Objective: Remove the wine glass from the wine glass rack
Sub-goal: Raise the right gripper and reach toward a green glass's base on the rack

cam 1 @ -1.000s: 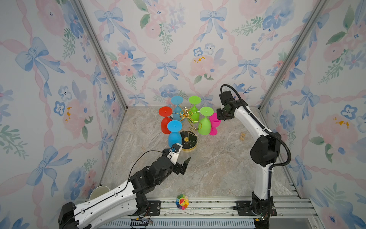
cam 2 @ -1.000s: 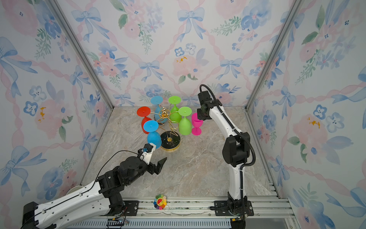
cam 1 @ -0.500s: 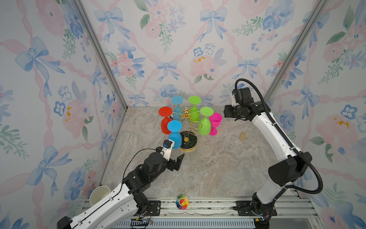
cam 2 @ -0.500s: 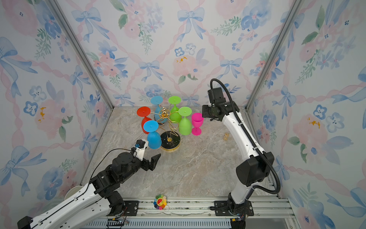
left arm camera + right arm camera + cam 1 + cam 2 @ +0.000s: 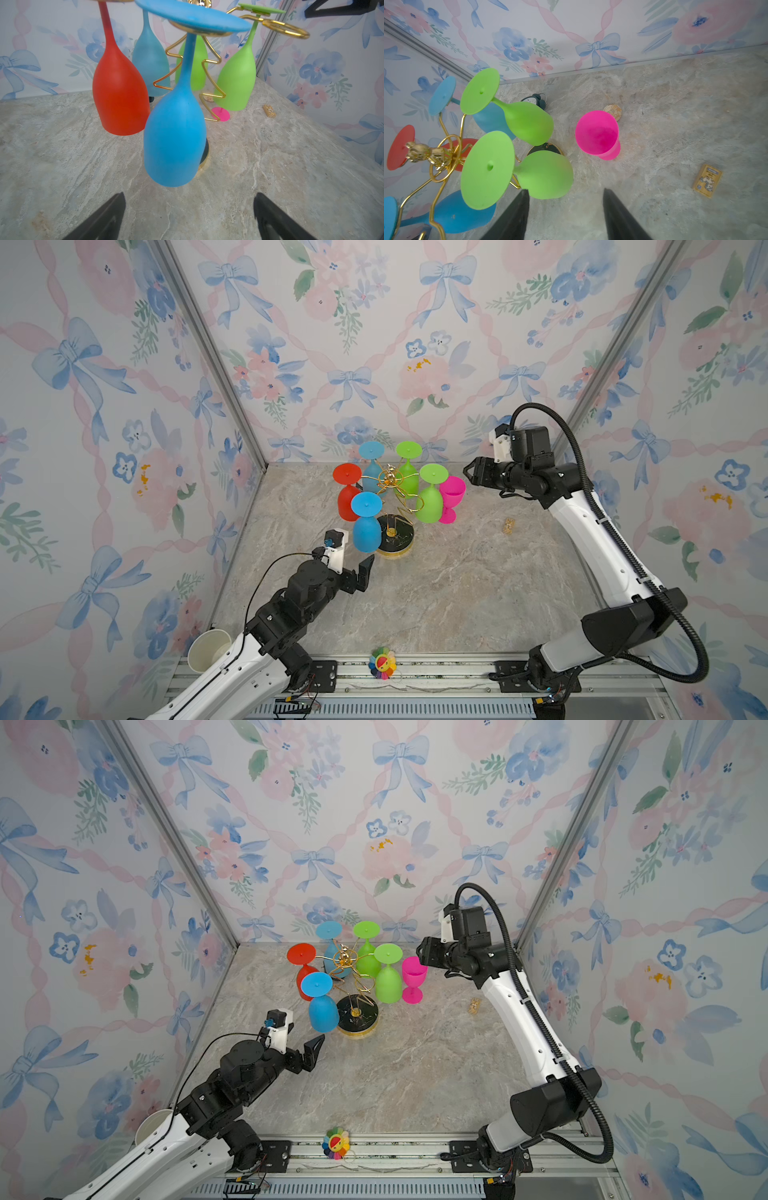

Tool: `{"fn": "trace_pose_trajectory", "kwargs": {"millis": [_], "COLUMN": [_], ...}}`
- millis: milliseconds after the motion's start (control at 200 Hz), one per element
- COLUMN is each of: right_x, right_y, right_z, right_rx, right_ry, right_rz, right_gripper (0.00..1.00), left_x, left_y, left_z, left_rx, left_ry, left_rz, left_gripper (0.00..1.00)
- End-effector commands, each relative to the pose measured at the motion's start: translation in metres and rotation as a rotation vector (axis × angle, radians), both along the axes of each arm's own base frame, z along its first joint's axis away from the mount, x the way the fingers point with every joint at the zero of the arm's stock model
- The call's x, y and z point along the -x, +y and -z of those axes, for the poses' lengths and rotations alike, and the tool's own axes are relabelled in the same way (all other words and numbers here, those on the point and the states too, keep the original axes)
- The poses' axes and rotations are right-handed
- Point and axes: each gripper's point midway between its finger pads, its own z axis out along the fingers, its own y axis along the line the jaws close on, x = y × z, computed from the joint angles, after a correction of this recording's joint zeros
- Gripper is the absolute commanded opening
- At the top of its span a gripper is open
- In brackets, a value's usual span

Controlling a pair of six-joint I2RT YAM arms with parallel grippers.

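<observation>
- The left gripper (image 5: pixel 189 199) is standing wide open and empty before the blue wine glass (image 5: pixel 174 141), likely aiming at its bowl.
- That glass is hanging foot-up on the wine glass rack (image 5: pixel 390 481).
- The right gripper (image 5: pixel 565 190) is gaping empty near the upright pink glass (image 5: pixel 597 133).
- A marbled table (image 5: pixel 457 593) is carrying everything; flowered walls (image 5: pixel 374 344) are enclosing it.

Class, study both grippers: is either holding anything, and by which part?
Nothing is held. The left gripper has open jaws short of the blue wine glass; the right gripper has open, empty jaws apart from the pink glass.
</observation>
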Motion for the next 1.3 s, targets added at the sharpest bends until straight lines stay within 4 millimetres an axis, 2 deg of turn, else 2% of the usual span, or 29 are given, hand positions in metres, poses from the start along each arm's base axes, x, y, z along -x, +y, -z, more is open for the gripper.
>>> {"fn": "trace_pose_trajectory", "kwargs": {"millis": [0,195,500,925,1295], "right_x": [0.000,-0.001,-0.006,-0.016,-0.018], "right_y": [0.012,0.038,0.051,0.065,0.075], "right_z": [-0.016,-0.015,-0.003,0.014,0.019], "right_rx": [-0.164,-0.327,-0.424,-0.494,-0.529], "right_ry": [-0.016,0.020,0.079,0.142,0.167], "right_rz": [-0.035,-0.118,-0.126,-0.130,-0.154], "right_gripper": [0.56,0.58,0.58,0.51,0.43], "left_x": [-0.001,-0.002,-0.008,-0.011,-0.012], "left_y": [0.013,0.020,0.033,0.040,0.042], "left_z": [-0.009,-0.014,-0.014,-0.015,-0.014], "left_rx": [0.020,0.028,0.018,0.026,0.026], "left_ry": [-0.022,-0.037,-0.040,-0.042,-0.040], "left_rz": [-0.059,-0.088,-0.157,-0.180,-0.185], "left_gripper": [0.98,0.98,0.98,0.98,0.98]}}
